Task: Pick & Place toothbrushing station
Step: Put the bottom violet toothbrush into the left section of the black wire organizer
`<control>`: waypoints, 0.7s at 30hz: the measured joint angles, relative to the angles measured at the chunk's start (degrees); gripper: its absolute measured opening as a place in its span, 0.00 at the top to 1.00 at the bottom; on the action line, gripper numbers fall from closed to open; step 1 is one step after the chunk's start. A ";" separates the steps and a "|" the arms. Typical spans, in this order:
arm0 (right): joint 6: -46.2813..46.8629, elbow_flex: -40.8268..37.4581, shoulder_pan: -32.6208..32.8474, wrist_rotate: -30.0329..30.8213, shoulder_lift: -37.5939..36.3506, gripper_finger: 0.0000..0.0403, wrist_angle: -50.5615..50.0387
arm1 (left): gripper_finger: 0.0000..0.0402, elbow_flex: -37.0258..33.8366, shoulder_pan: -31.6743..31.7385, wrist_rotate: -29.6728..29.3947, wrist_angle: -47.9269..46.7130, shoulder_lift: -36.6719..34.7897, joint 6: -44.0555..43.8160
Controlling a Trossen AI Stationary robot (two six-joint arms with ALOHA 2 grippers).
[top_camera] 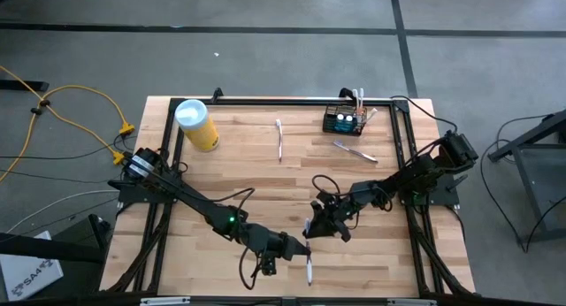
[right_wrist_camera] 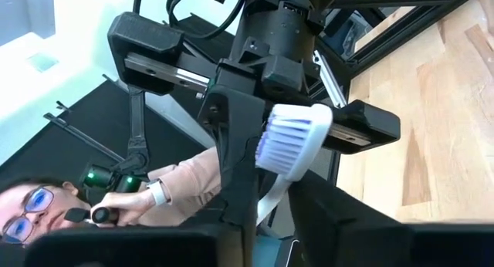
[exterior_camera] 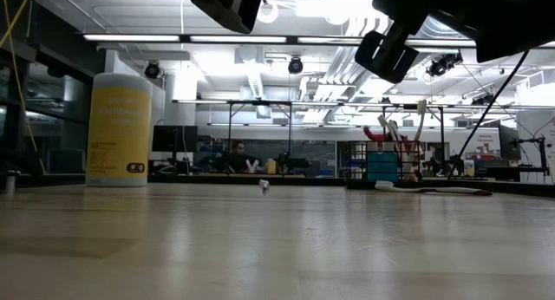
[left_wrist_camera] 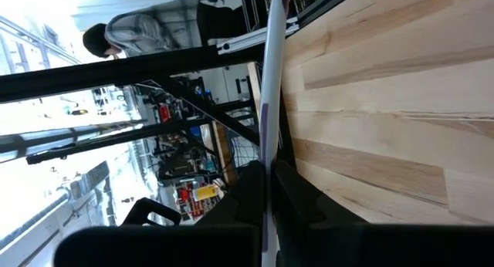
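On the left of the wooden bench (top_camera: pixel 265 182) I see the yellow canister (top_camera: pixel 198 125) with a white lid; it stands near the far left corner. In the low view it looks upright.

My left arm reaches from the left edge across to the near middle of the bench. Its left hand (top_camera: pixel 296 249) is closed on a white toothbrush (top_camera: pixel 309 257). In the left wrist view the handle runs straight out between the two dark fingers (left_wrist_camera: pixel 243 201), and the fingers press it from both sides. The brush is lifted above the bench.

In the middle, toward the far side, a second toothbrush (top_camera: pixel 279 140) lies flat on the wood, alone.

My right arm comes in from the right edge, and its right hand (top_camera: pixel 320 225) is just beside the left hand, near the upper end of the held brush. In the right wrist view the bristle head sits between its fingers, with the left hand right behind. I cannot tell if the fingers already press on the brush.

Further right, a third toothbrush (top_camera: pixel 354 150) lies on the bench. Just behind it, at the far right, stands the toothbrushing station (top_camera: pixel 343 120), the small black mesh basket, with some things standing in it.
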 joint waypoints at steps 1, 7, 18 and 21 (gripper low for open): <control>0.00 0.00 0.00 0.00 0.00 0.86 -0.02 | 0.99 0.02 0.00 0.00 0.02 0.00 0.02; 0.35 0.00 0.00 -0.07 0.00 0.97 -0.02 | 0.99 0.02 -0.02 0.15 -0.28 0.00 0.24; 2.54 -0.02 0.25 -0.01 0.00 0.98 0.17 | 0.89 0.02 -0.05 0.15 -0.32 0.00 1.08; 2.58 -0.04 0.26 -0.21 0.00 0.98 0.03 | 0.84 0.02 -0.45 0.10 -0.22 0.00 -1.83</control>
